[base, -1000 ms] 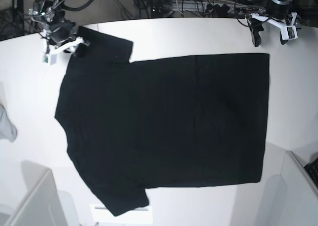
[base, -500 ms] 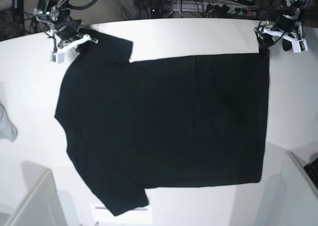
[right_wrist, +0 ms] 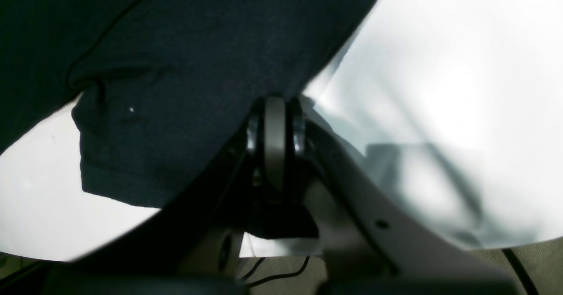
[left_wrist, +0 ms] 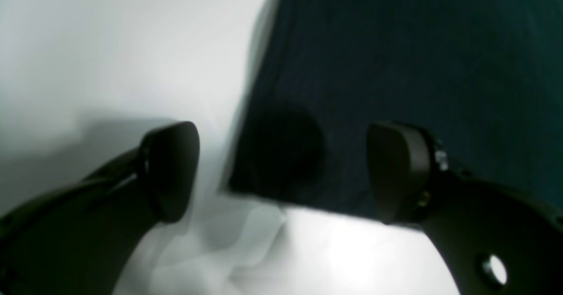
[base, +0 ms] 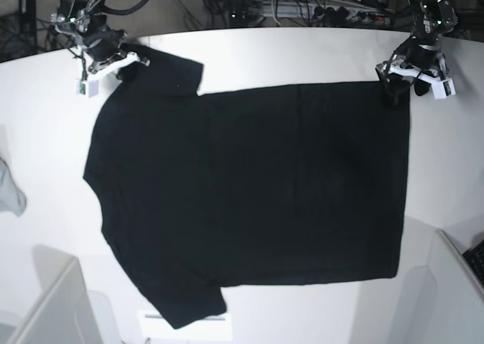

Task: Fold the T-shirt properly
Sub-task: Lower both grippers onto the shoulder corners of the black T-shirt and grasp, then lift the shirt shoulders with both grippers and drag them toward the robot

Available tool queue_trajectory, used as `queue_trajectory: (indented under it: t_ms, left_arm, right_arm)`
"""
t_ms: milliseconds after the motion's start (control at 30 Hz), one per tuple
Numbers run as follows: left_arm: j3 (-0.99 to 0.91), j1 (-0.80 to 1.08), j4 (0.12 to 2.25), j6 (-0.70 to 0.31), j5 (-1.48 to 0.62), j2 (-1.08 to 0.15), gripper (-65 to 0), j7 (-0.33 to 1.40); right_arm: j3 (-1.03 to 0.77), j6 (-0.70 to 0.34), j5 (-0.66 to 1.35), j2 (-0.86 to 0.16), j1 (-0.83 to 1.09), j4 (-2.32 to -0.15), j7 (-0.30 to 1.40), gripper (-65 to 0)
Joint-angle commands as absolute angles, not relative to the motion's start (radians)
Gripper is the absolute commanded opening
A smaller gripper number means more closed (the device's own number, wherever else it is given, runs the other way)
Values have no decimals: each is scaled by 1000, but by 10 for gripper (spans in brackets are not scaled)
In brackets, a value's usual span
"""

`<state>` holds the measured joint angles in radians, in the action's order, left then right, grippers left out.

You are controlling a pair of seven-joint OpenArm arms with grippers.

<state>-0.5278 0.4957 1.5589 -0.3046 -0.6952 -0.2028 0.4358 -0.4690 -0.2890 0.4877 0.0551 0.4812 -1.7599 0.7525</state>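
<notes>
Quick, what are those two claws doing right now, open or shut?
Left gripper: open, jaws either side of the T-shirt corner, not yet closed.
Right gripper: shut on the T-shirt sleeve.

No writing, label, brand, number or sign can be read in any of the views; the large black cloth T-shirt (base: 249, 193) shows only its plain side, and the white worktop (base: 45, 125) carries no legible marks.

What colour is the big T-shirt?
Black all over, no print showing. The T-shirt shows best in the base view.
</notes>
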Motion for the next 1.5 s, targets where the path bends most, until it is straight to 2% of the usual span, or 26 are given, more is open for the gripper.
queue_trajectory:
  t_ms: [0,133,167,233,367,433,467,667,867,1067,1267,1467]
  left_arm:
    - [-519,501,1560,-308,-704,-209,-81,460]
    - [-493,493,1555,-308,-704,-208,-87,460]
    - [-484,483,1555,-308,-704,-208,-110,460]
    - [-473,470,1543,-308,-704,-208,-214,460]
    - [-466,463,1526,-308,-704,-211,-505,460]
    - [-469,467,1526,-308,-704,-211,-625,460]
    - [-469,467,1526,-308,-704,-213,-650,460]
    - [-469,515,1577,-306,-704,-252,-650,460]
    - [-475,616,1659,-240,-704,-266,-650,460]
    - [-475,694,1676,-239,-704,-268,-650,460]
    - [-470,774,1808,-236,-704,-260,-650,460]
    - [-464,788,1891,-142,-704,-265,-650,460]
  right_arm:
    - [-472,-288,472,53,492,-1764,774,-650]
    - [-472,-288,472,51,495,-1764,774,-650]
    - [-472,-288,472,51,495,-1764,774,-650]
    - [-472,-288,472,51,495,-1764,774,-650]
    - [-472,-288,470,51,495,-1764,774,-650]
    - [-472,-288,470,51,495,-1764,773,-650]
    - [-472,-288,470,51,495,-1764,773,-650]
    - [-473,-288,470,51,521,-1784,769,-650]
    - [-498,-288,472,58,579,-1827,768,-650]
    - [-552,-291,476,62,630,-1854,768,-650]
    - [-544,-291,476,74,662,-1952,768,-650]
    - [-545,-291,478,84,634,-2014,768,-650]
